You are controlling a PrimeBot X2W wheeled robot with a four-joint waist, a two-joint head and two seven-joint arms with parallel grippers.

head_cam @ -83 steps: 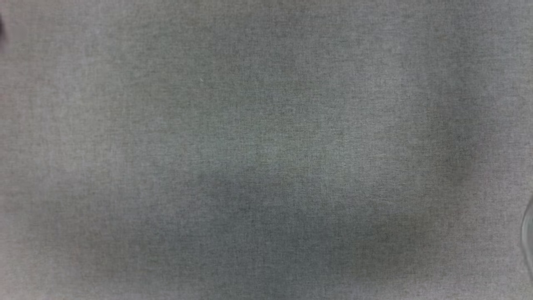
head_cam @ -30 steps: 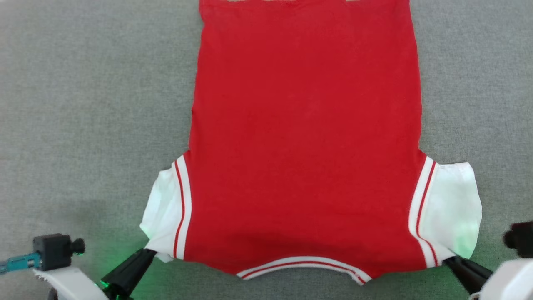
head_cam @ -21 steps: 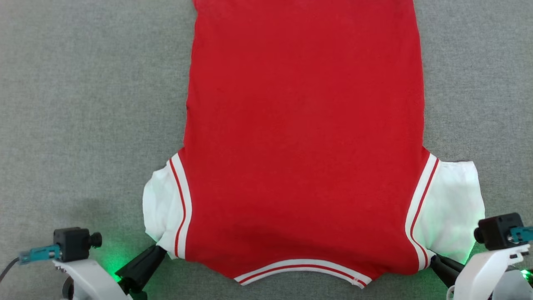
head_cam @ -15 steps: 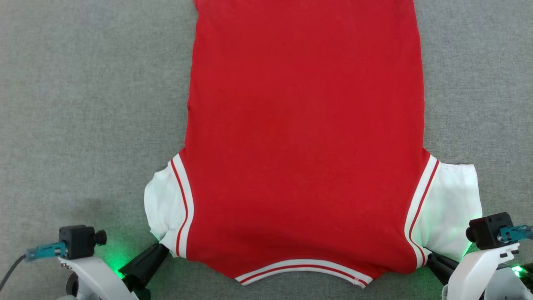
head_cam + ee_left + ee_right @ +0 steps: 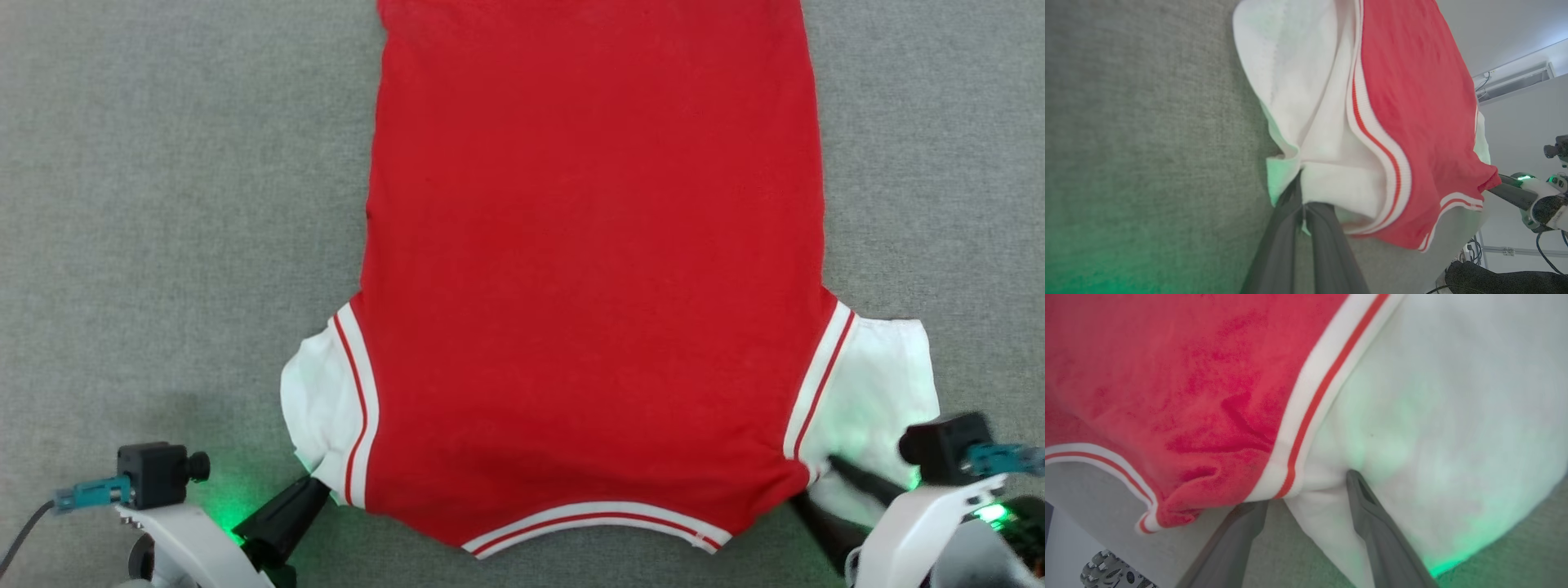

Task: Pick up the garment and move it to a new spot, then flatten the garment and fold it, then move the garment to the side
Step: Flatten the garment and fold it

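Note:
The garment, a red shirt with white sleeves and striped trim, lies spread flat on the grey surface, its collar trim nearest me. My left gripper is shut on the lower corner of the left white sleeve; the left wrist view shows that white cloth pinched between the fingers of my left gripper. My right gripper stands open at the right shoulder. In the right wrist view one of its fingers lies on the white sleeve and the other pokes out under the red edge, with the striped seam between them.
Bare grey fabric stretches to the left and to the right of the shirt. The surface's near edge runs just below the collar in the right wrist view. A pale wall and cables show beyond it in the left wrist view.
My right gripper has opened and let go of the right sleeve corner, its fingers now spread around the seam. The left gripper keeps its hold. The shirt has barely shifted.

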